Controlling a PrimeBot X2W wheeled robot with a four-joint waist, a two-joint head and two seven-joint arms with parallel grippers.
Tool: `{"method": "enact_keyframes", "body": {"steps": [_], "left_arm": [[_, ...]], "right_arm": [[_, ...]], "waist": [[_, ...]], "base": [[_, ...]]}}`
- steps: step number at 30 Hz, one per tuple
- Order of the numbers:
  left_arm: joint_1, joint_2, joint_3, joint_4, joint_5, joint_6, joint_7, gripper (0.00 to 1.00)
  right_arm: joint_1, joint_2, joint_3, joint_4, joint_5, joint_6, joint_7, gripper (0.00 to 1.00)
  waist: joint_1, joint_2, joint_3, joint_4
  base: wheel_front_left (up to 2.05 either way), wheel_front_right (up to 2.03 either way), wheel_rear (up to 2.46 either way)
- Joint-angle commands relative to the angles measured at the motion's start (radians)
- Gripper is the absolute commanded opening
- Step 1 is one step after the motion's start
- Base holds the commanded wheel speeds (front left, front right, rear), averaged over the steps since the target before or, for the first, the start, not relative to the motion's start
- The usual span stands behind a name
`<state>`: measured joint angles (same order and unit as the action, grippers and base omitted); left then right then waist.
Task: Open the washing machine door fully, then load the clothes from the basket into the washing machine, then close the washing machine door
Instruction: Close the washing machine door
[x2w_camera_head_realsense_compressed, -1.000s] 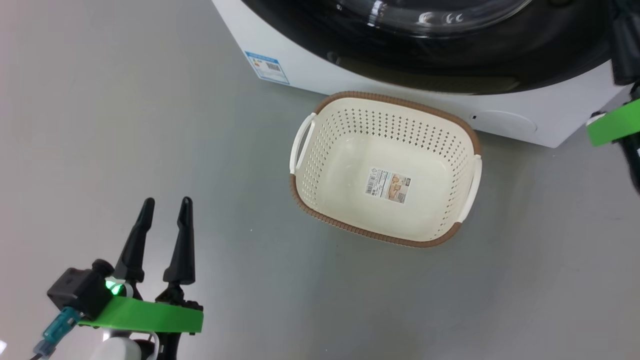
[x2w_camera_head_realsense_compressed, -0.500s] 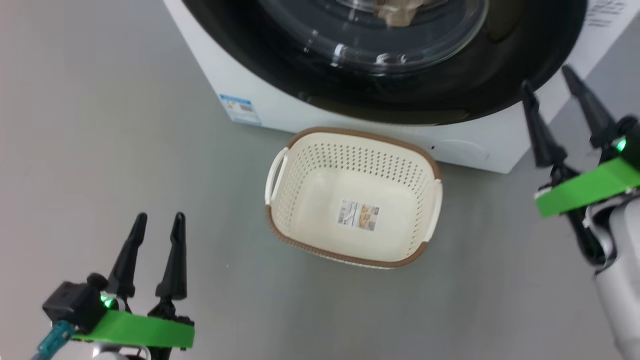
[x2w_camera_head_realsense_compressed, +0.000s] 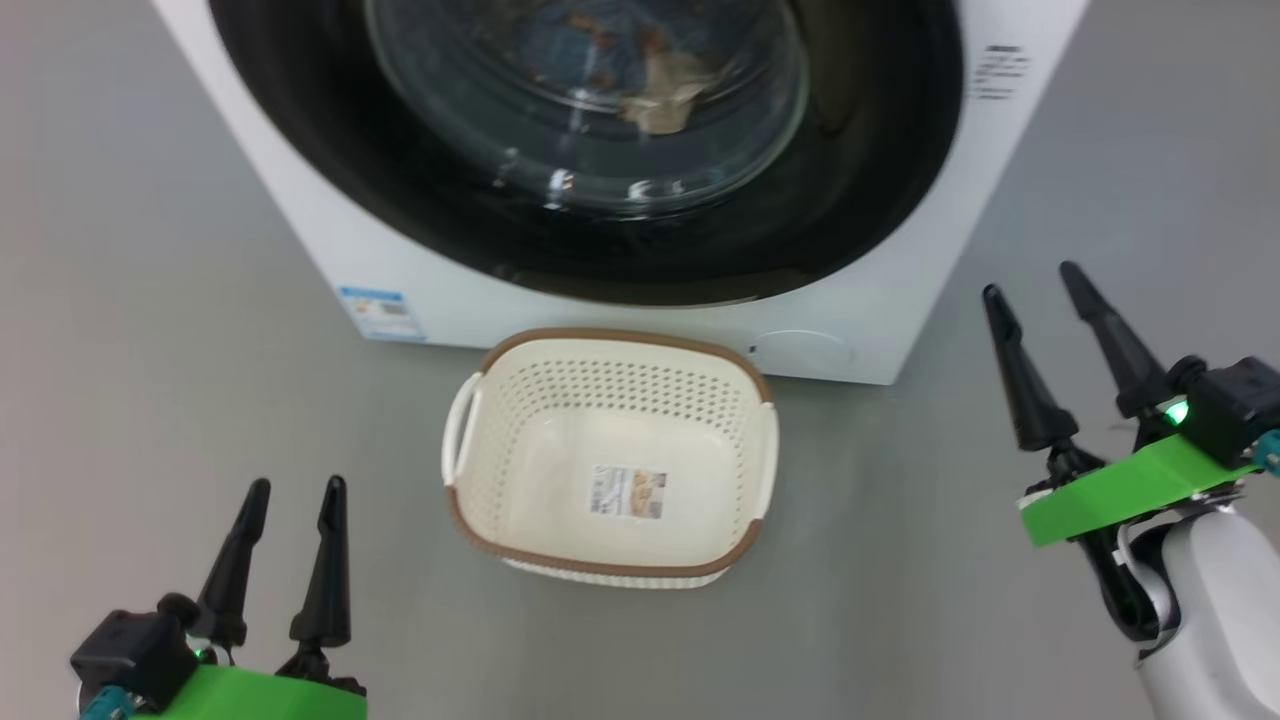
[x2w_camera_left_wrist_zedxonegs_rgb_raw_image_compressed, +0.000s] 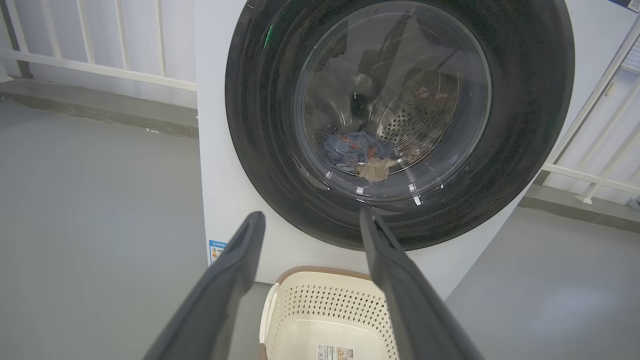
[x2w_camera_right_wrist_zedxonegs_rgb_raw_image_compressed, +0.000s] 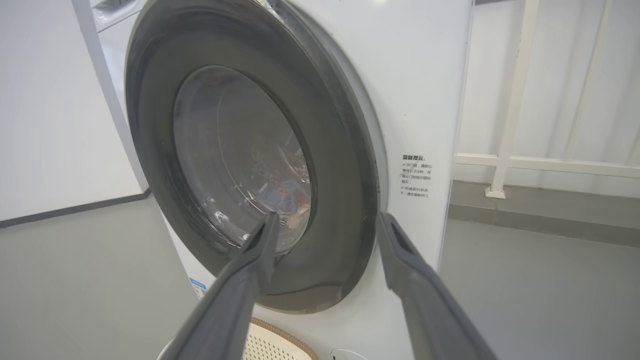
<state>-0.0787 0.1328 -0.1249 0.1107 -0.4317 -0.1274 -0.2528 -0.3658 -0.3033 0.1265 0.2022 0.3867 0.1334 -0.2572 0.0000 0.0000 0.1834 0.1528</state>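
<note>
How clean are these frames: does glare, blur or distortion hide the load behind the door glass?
Head view: small white glints on the washing machine door glass, clothes behind it soft, basket sharp. Left wrist view: even light, clothes legible, left fingers blurred up close. Right wrist view: oblique glass hazy with reflections, right fingers blurred.

Cream basket (x2w_camera_head_realsense_compressed: 610, 345) before shut washing machine door (x2w_camera_head_realsense_compressed: 880, 180), clothes (x2w_camera_head_realsense_compressed: 640, 80) behind glass, left pincer (x2w_camera_head_realsense_compressed: 297, 484) and right pincer (x2w_camera_head_realsense_compressed: 1030, 280) both agape
</note>
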Motion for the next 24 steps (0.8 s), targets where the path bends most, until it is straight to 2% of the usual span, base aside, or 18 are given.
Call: {"method": "enact_keyframes", "body": {"steps": [1, 14, 24], "left_arm": [[-0.002, 0.019, 0.043, -0.012, 0.007, -0.003, -0.009, 1.0], [0.044, 0.014, 0.075, -0.023, -0.026, -0.003, -0.009, 1.0], [0.066, 0.021, 0.089, -0.04, -0.026, -0.003, -0.009, 1.0]], "right_arm": [[0.021, 0.002, 0.033, -0.024, 0.017, -0.003, -0.005, 1.0], [0.113, 0.04, 0.056, 0.0, 0.048, -0.003, -0.005, 1.0], [0.184, 0.079, 0.027, -0.009, 0.035, -0.003, -0.005, 1.0]], "waist": [[0.0, 0.0, -0.048, -0.06], [0.0, 0.0, -0.109, -0.132], [0.0, 0.0, -0.121, -0.156]], "base": [[0.0, 0.0, 0.0], [0.0, 0.0, 0.0], [0.0, 0.0, 0.0]]}}
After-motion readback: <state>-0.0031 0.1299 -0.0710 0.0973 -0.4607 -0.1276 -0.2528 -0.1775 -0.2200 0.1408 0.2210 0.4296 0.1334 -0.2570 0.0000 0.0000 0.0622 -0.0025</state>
